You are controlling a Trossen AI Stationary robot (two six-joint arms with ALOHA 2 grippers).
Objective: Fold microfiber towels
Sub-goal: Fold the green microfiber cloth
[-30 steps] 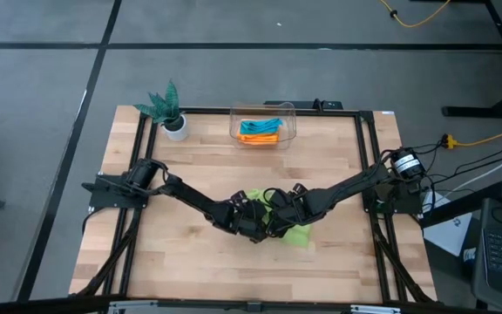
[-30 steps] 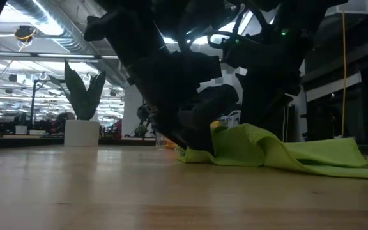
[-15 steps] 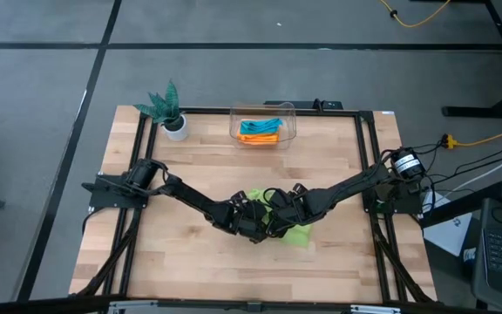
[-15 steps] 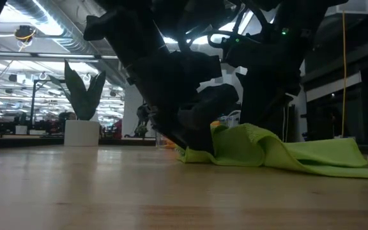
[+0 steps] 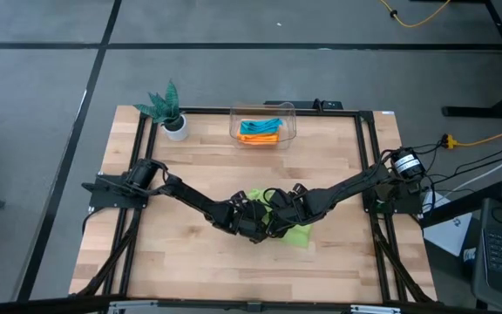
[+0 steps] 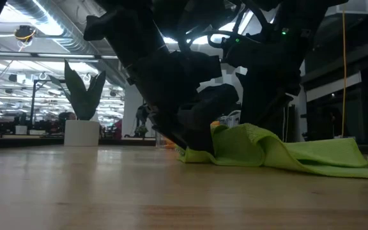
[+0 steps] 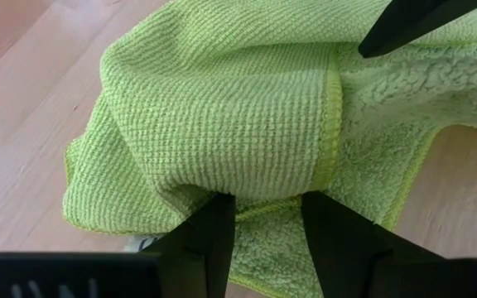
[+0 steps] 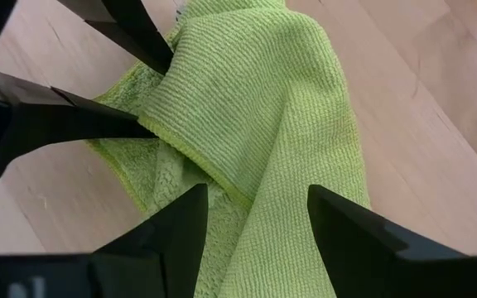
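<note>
Nothing has changed over the last second: both arms hold the same pose and the lime green towel (image 5: 291,228) lies in the same rumpled shape near the middle of the surface (image 5: 199,270), a little toward the right edge. That stillness suggests a pause in mid-fold, not progress.

The left gripper (image 7: 265,217) has its jaws part open at a bunched fold of the towel; in the left wrist view the cloth lies unpinched between the two dark fingers. The right gripper (image 8: 255,211) is just beside it, its jaws set apart and straddling a ridge of the same cloth; whether they actually pinch it I cannot tell.

The low view shows the towel humped up under the grippers, with a flat tail trailing along the surface.

The other towels, orange and teal-blue (image 5: 261,130), sit in a clear container (image 5: 288,112) at the middle of the far edge, beside the potted plant (image 5: 168,109) toward the far left corner. This fold looks unfinished, and those towels appear to wait their turn.
</note>
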